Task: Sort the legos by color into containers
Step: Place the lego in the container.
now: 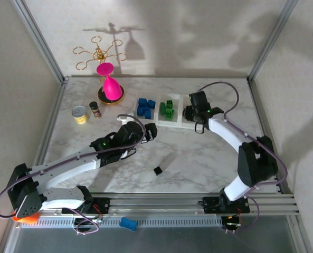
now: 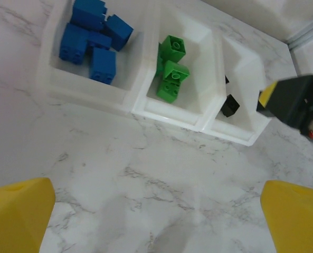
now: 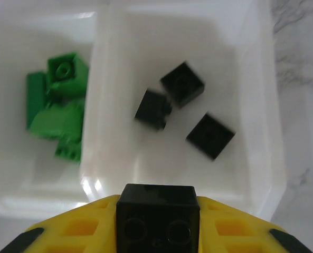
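Observation:
The whitish three-compartment tray [image 1: 178,98] lies at the back middle of the table. Blue legos [image 1: 145,107] [image 2: 90,39] fill its left compartment and green legos [image 1: 168,110] [image 2: 172,71] the middle one. Three black legos [image 3: 183,105] lie in the right compartment. My right gripper [image 1: 190,113] [image 3: 158,221] hangs over that compartment, shut on a black lego [image 3: 158,203]. One more black lego [image 1: 158,170] lies on the marble nearer the arms. My left gripper [image 1: 149,132] [image 2: 156,216] hovers in front of the tray, open, with bare marble between its yellow fingers [image 2: 16,216].
A pink upturned glass [image 1: 110,87] on a dark dish, a gold rack [image 1: 99,52], a yellow tin [image 1: 81,114] and a small jar [image 1: 95,109] stand at the back left. A larger blue block [image 1: 127,223] lies on the near rail. Metal frame posts [image 1: 40,39] flank the table.

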